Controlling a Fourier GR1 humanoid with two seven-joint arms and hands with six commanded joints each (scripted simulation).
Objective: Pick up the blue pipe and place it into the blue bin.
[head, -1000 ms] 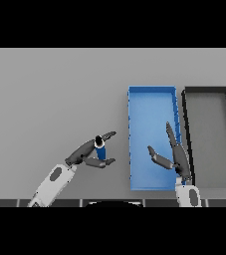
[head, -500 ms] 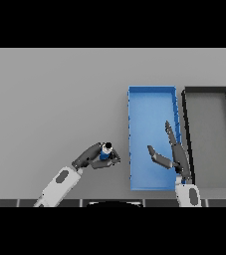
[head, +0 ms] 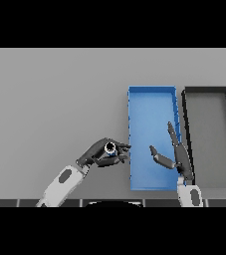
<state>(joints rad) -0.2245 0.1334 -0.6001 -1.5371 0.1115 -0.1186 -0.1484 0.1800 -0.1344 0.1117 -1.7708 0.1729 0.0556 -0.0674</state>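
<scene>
My left hand has its fingers curled round the blue pipe, whose round open end faces up toward the head view. The hand and pipe sit just left of the blue bin, close to its left wall near the front. The bin is a long rectangular tray lying right of the table's centre. My right hand hovers over the bin's front right part with fingers straight and thumb spread, holding nothing.
A black bin of the same shape lies directly right of the blue one, their long walls nearly touching. The grey table spreads to the left and back.
My left hand closed round the pipe, lifted it and carried it rightward toward the blue bin's left wall. The pipe tipped so its open end faces up. The right hand barely moved.
</scene>
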